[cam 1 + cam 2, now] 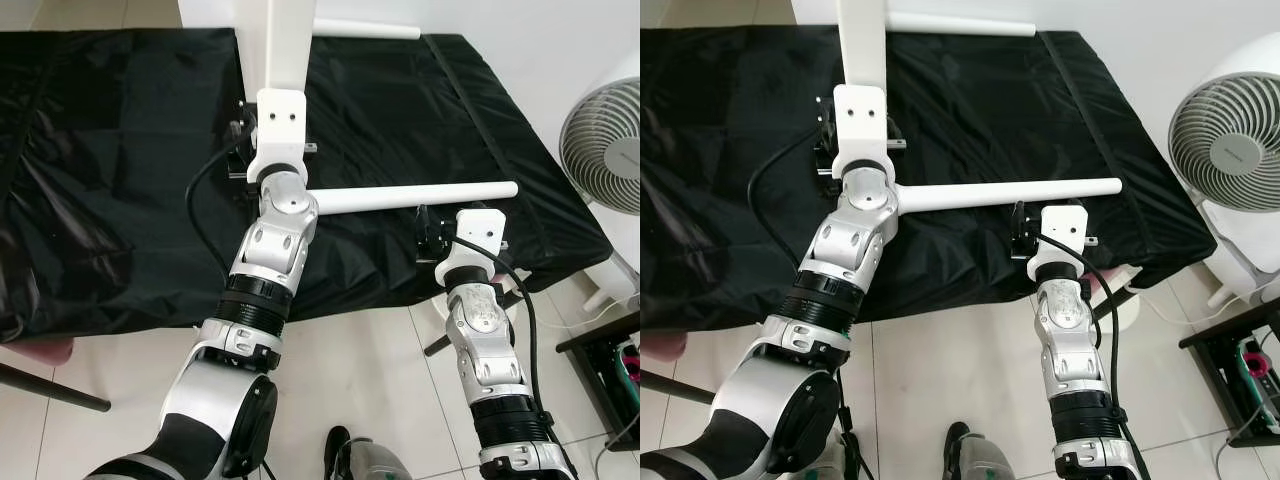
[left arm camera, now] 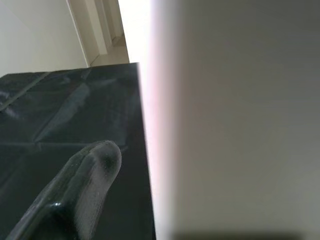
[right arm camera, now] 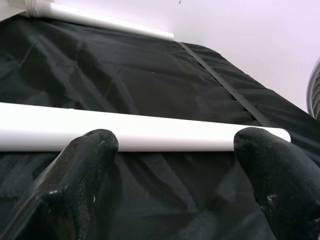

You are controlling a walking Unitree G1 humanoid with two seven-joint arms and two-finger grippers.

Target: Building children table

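A white table top [image 1: 283, 40] stands on edge on the black-covered surface [image 1: 110, 180]. Two white legs stick out from it sideways: one [image 1: 420, 197] across the middle, another [image 1: 366, 29] at the back. My left gripper [image 1: 272, 140] is up against the table top's near end and is open. One black finger [image 2: 80, 190] shows beside the blurred white panel [image 2: 235, 125], which hides the other. My right gripper [image 3: 175, 150] is open just short of the near leg [image 3: 150, 131], close to its free end. Nothing sits between its fingers [image 3: 85, 165].
A white fan [image 1: 1230, 140] stands on the floor at the right, past the surface's corner. A dark shelf [image 1: 600, 345] with cables sits at the lower right. A pink seat [image 1: 40, 350] with a dark leg is at the lower left. Tiled floor lies below me.
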